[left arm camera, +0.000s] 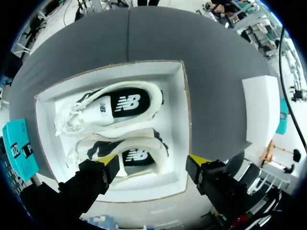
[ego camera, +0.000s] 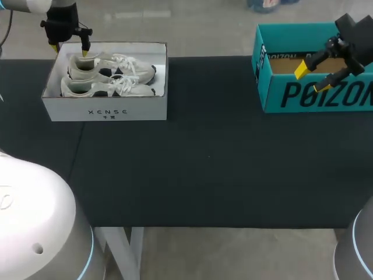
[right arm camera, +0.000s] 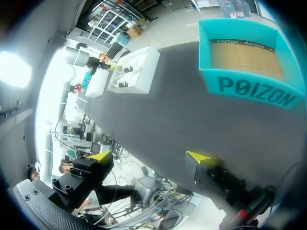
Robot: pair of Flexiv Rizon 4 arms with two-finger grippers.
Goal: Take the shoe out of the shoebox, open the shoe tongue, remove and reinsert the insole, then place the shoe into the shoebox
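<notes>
black table [ego camera: 210, 175] — white shoebox [ego camera: 105, 111] on it, open-topped. inside shoebox: two white shoes side by side, near shoe [ego camera: 108, 87] and far shoe [ego camera: 113, 65], both laced, dark-printed insoles showing, heels at one end of shoebox. left gripper [ego camera: 70, 50] above that heel end, fingers wide, holding nothing — one tip over far shoe heel, other tip outside shoebox wall. teal box [ego camera: 315, 96] well apart from shoebox, on right arm's side. right gripper [ego camera: 310, 78] at teal box, far from shoebox, fingers wide, empty.
</notes>
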